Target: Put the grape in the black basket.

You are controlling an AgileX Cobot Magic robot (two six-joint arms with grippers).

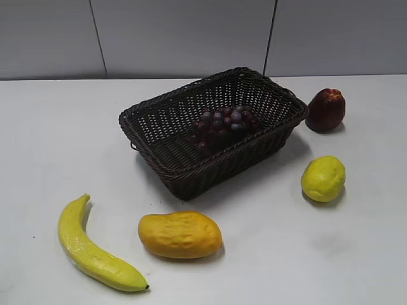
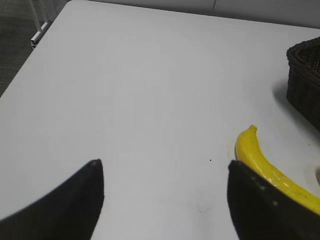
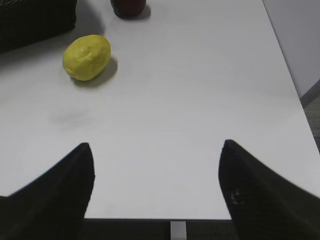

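On the white worktop [image 1: 51, 140] lie one banana [image 1: 95, 251], one mango [image 1: 180, 234], one black basket [image 1: 166, 166], one lemon [image 1: 323, 178] and one dark red apple [image 1: 326, 110]. One grape [image 1: 224, 124] bunch, dark purple-red berries with some greyish, rests inside the basket, well ahead of both grippers. The left gripper [image 2: 165, 200] and right gripper [image 3: 156, 182] are both spread wide, holding nothing.

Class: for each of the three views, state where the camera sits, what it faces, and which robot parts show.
Exterior: raised in front, slanting down at black basket holding grape; no robot parts.
Left wrist: above left tool, facing banana; shares basket and banana.
Right wrist: above right tool, facing lemon; shares lemon.
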